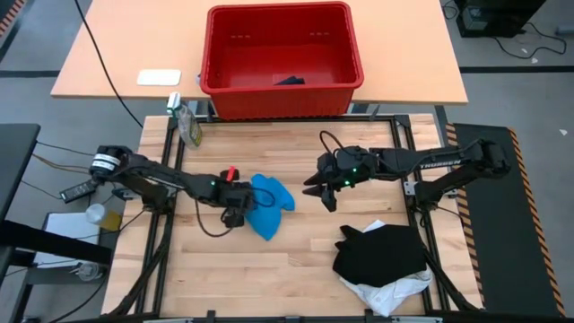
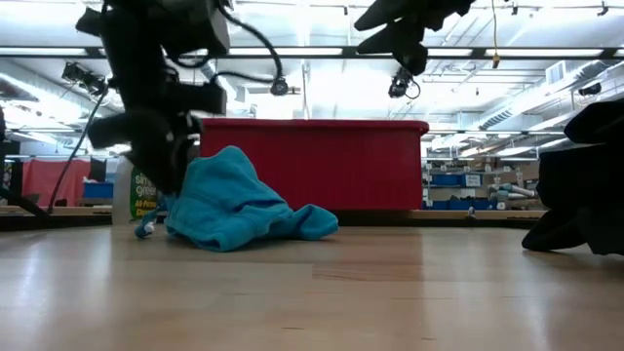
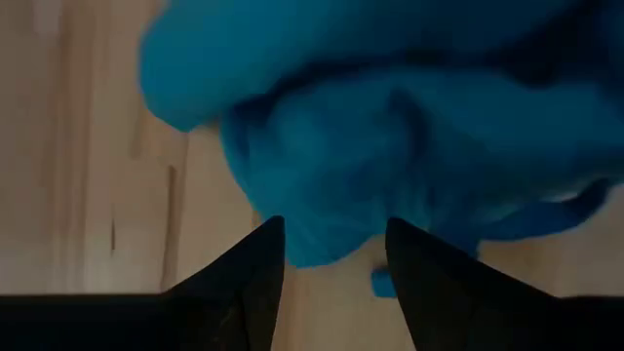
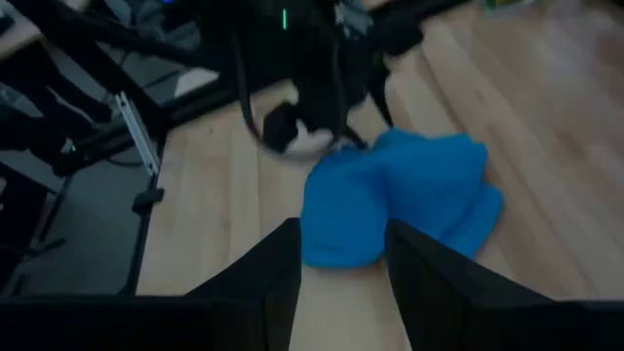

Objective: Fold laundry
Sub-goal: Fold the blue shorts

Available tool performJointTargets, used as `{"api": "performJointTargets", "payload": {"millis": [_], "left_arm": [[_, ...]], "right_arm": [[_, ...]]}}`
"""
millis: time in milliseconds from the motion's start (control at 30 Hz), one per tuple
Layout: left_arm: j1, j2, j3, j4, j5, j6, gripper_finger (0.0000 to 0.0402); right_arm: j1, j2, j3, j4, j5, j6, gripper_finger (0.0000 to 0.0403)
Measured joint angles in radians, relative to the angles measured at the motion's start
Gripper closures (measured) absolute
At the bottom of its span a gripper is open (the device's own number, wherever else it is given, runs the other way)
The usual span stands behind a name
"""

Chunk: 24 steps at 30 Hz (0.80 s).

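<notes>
Bare wooden tabletop point(image 2: 390, 302) lay nearest low camera; beyond it crumpled bright blue cloth garment point(image 2: 239, 203), well in front of red plastic basket point(image 1: 282, 58). Step, as I judged: picking up blue piece to spread before folding. Left gripper point(image 1: 236, 205) sat low at garment's edge, fingers point(image 3: 244, 283) parted, cloth bunched between their tips, not clamped. Right gripper point(image 1: 323, 193) hovered near, other side of garment, fingers point(image 4: 268, 283) parted, holding nothing. Black garment point(image 1: 381, 251) heaped on white one point(image 1: 395, 292), well apart from basket, nearer low camera than right gripper. Next I needed clean pinch on hem.

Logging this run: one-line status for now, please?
left end effector: open, at blue garment edge | right end effector: open, raised | black garment: crumpled over white garment
</notes>
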Motion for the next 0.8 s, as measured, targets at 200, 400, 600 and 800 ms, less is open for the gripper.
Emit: {"api": "performJointTargets", "payload": {"millis": [200,400,600,800], "left_arm": [[0.054,-0.128,-0.029,-0.018,0.036,0.001,0.0247],[0.201,-0.168,-0.178,0.14,0.251,-0.115,0.0258],[0.256,-0.151,-0.215,0.299,0.298,-0.167,0.0258],[0.276,-0.129,-0.217,0.26,0.281,-0.164,0.0257]], "right_arm": [[0.03,0.0,0.0,-0.008,0.001,-0.008,0.0246],[0.033,0.0,0.0,0.017,0.008,-0.02,0.0246],[0.038,0.0,0.0,0.037,0.008,0.001,0.0246],[0.054,0.0,0.0,0.045,0.019,0.007,0.0246]]}}
